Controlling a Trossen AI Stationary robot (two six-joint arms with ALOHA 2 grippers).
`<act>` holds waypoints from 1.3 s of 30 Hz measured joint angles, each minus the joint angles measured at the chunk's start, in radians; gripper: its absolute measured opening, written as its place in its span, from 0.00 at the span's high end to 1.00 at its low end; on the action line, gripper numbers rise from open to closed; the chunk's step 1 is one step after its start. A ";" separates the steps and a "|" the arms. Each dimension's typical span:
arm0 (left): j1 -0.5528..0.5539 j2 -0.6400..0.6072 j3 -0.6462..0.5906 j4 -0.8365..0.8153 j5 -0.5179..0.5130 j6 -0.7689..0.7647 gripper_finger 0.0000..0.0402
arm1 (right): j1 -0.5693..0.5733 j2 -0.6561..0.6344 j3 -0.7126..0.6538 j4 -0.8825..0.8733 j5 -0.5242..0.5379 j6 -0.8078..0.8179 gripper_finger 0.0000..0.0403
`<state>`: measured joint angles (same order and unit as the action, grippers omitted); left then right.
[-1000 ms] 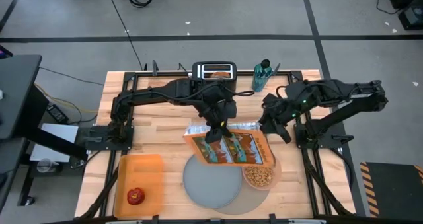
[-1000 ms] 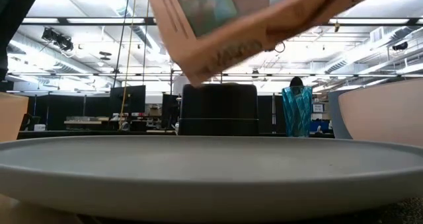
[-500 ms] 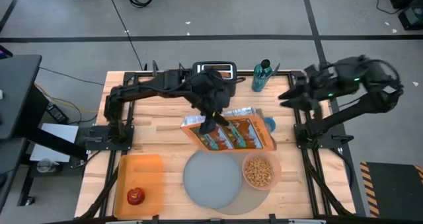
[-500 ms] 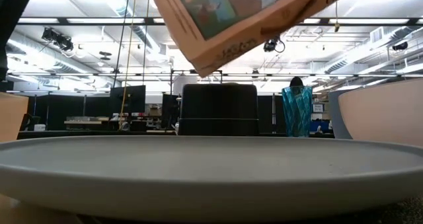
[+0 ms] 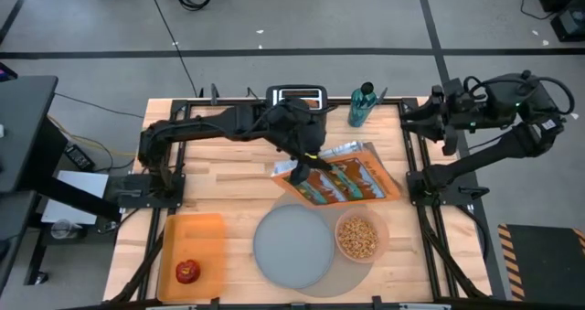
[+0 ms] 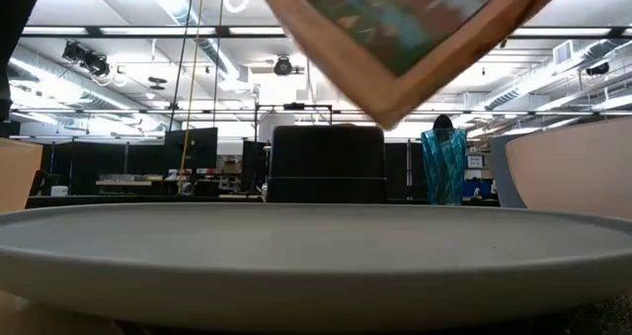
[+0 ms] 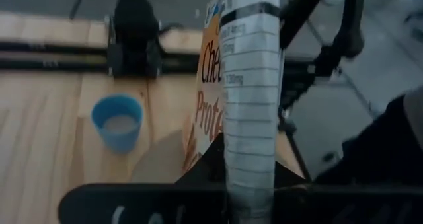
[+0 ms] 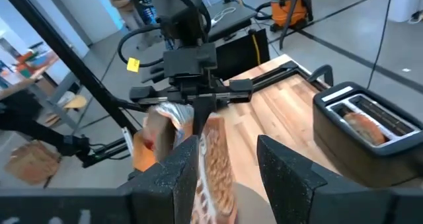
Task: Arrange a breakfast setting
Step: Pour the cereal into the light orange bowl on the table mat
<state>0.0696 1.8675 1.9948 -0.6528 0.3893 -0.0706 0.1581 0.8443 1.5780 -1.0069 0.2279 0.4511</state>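
Above the large round grey mat, the left gripper is clamped on the bottom end of a cereal box, holding it tilted in the air over the table's middle, just beyond the mat's far edge. On the mat sit the grey-blue plate and, touching its right side, the translucent pink bowl, which is filled with cereal. The red apple lies in an orange tray well to the left of the mat. The small blue cup stands on the wood just beyond the mat, hidden under the box in the overhead view. A toaster with bread in its slots and a teal bottle stand at the table's far edge, well beyond the mat. The right gripper hangs raised beyond the mat's right side, near the table's far right corner, its fingers parted and holding nothing.
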 joint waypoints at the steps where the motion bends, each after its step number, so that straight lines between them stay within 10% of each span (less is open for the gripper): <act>1: 0.000 -0.017 -0.036 0.053 0.000 -0.014 0.98 | 0.000 0.000 0.000 0.000 0.007 -0.007 0.60; 14: -0.009 -0.343 -0.640 0.636 -0.286 -0.241 0.99 | -0.003 0.002 -0.017 -0.012 0.144 -0.103 0.60; 39: -0.141 -0.932 -1.183 0.612 -1.117 -0.388 0.98 | -0.003 0.024 -0.088 0.063 0.092 -0.090 0.60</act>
<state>-0.0714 0.9356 0.8117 -0.0412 -0.7272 -0.4589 0.1555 0.8684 1.4899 -0.9440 0.3195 0.3616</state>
